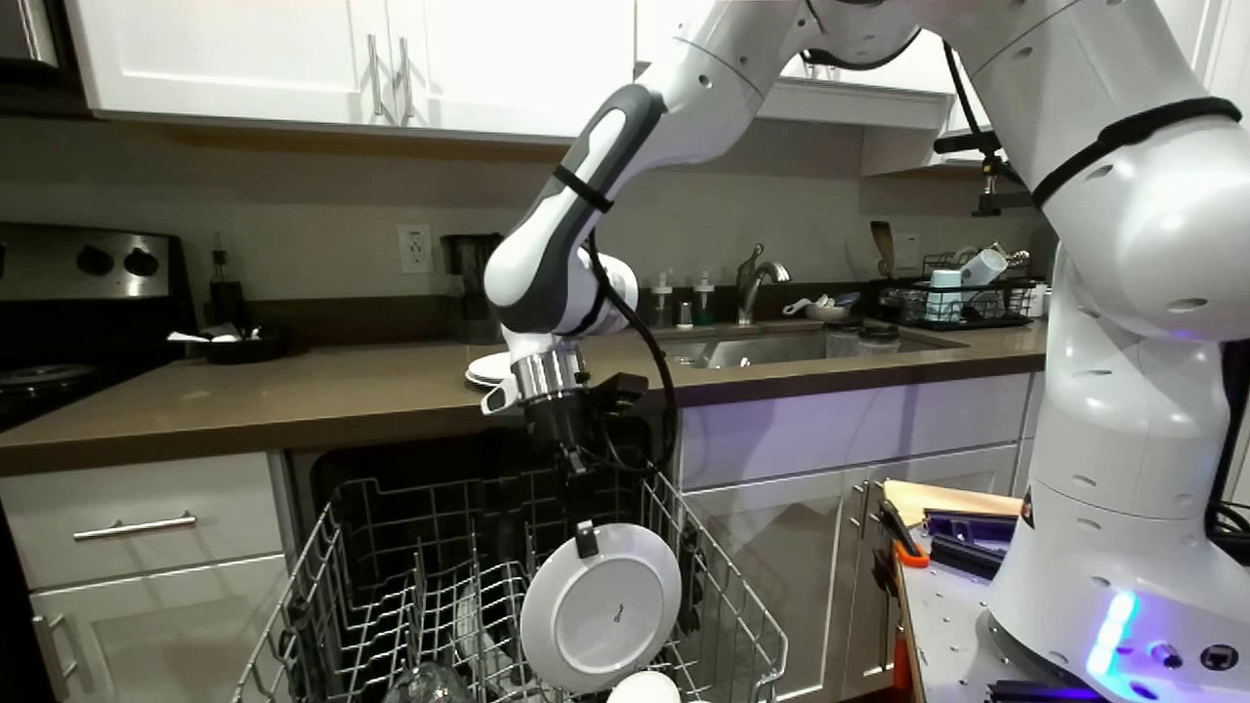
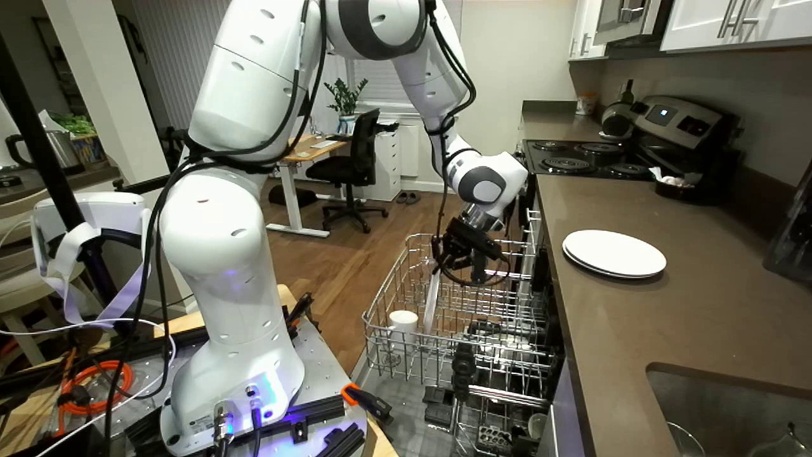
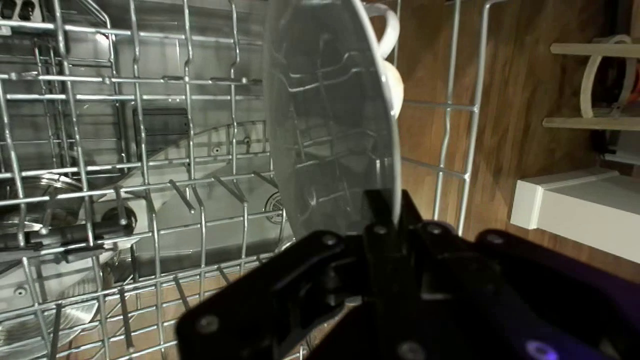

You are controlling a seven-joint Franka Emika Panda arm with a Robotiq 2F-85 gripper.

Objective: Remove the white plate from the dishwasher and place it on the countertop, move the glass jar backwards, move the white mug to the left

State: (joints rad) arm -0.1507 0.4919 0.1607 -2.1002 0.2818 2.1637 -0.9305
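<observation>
– Got eyes on the gripper (image 3: 394, 207)?
– Yes. Angled down over the dishwasher rack (image 3: 186, 80), pinching the white plate (image 1: 601, 615) by its rim.
– Lying flat or standing on edge?
– Held nearly upright within the rack in both exterior views. Cannot tell whether touching the tines (image 3: 181, 196).
– Spotted the white mug (image 2: 403, 320)?
– Yes, in an exterior view, sitting in the rack toward the side away from the tabletop (image 2: 685, 324). Showing its handle (image 3: 392, 27) past the plate in the wrist view.
– And the glass jar (image 1: 430, 683)?
– Also in the rack, clear and partly cut off in an exterior view.
– Seeing anything beside the rack?
– Yes, stacked plates (image 2: 614, 254), resting on the tabletop.
</observation>
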